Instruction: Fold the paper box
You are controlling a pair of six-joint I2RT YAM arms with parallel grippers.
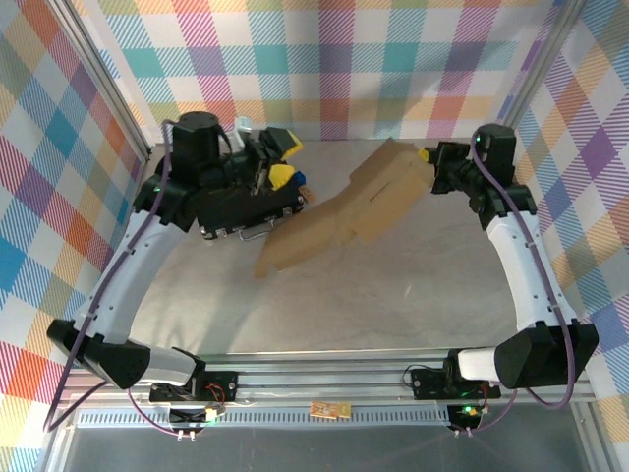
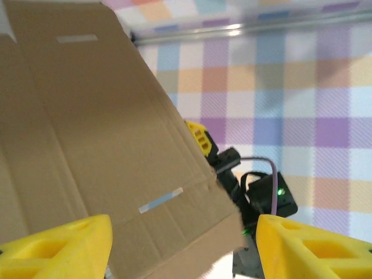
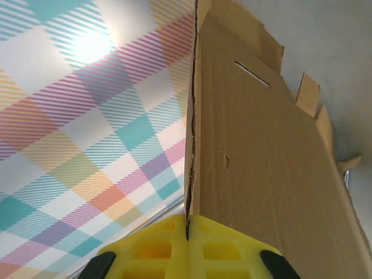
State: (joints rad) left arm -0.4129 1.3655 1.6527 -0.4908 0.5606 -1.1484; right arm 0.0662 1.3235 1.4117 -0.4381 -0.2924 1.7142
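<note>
The paper box is a flat brown cardboard sheet with flaps and slots, held tilted above the table. My right gripper is shut on its far right edge. In the right wrist view the yellow fingers pinch that edge with the sheet rising beyond them. My left gripper stands open at the sheet's left end. The left wrist view has its two yellow fingers far apart, with the cardboard's lower corner between them and apart from both pads.
A black case with a metal handle lies on the grey table under the left arm. Checked cloth walls close in the back and sides. A metal rail runs along the near edge.
</note>
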